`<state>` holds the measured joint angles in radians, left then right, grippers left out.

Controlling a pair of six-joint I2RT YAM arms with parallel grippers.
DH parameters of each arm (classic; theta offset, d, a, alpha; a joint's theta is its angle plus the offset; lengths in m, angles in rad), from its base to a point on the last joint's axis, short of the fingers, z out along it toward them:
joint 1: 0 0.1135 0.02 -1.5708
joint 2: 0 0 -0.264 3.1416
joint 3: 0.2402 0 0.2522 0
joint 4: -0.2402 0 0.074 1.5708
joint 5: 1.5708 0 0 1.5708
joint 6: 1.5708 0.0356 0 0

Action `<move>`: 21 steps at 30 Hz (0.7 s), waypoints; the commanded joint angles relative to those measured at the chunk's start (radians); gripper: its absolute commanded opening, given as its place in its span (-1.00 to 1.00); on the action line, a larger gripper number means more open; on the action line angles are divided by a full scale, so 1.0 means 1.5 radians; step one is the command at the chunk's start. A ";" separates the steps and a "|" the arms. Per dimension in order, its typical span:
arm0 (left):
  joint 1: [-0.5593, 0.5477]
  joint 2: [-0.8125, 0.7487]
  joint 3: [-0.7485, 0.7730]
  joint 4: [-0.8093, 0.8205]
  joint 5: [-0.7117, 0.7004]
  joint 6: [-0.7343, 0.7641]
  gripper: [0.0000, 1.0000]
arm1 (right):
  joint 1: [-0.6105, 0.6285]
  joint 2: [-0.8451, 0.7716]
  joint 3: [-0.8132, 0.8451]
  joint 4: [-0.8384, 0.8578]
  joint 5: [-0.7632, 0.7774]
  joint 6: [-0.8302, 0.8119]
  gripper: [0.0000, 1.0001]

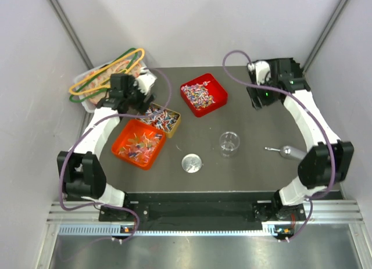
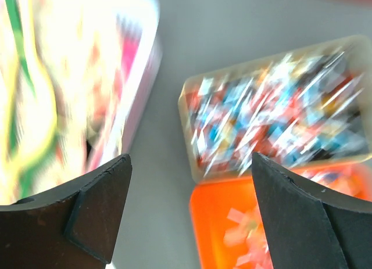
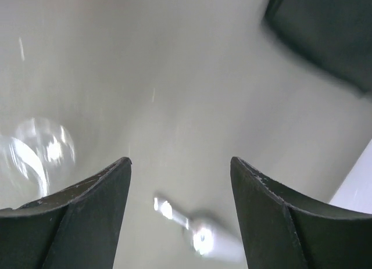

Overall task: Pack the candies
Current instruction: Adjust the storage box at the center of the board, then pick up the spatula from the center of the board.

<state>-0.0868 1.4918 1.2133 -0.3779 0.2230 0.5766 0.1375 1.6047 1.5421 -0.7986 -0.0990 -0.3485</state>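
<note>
The candies are tiny multicoloured wrapped sweets lying in three trays: a red tray, a tan tray and an orange tray. My left gripper hovers at the tan tray's far left edge. In the blurred left wrist view it is open and empty, with the tan tray's candies and the orange tray ahead. My right gripper is at the far right, and the right wrist view shows it open and empty above bare table.
A clear glass jar stands mid-table, and its round lid lies to its left. A metal scoop lies at the right and also shows in the right wrist view. A clear tub of hangers sits far left.
</note>
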 commanded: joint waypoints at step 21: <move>-0.178 0.076 0.097 0.011 0.030 -0.126 0.79 | -0.122 -0.182 -0.356 -0.073 0.001 -0.366 0.21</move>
<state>-0.3538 1.6539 1.3491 -0.3935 0.2726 0.4168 -0.0406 1.2728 0.9741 -0.9661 -0.0582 -0.8299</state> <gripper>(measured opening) 0.888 0.617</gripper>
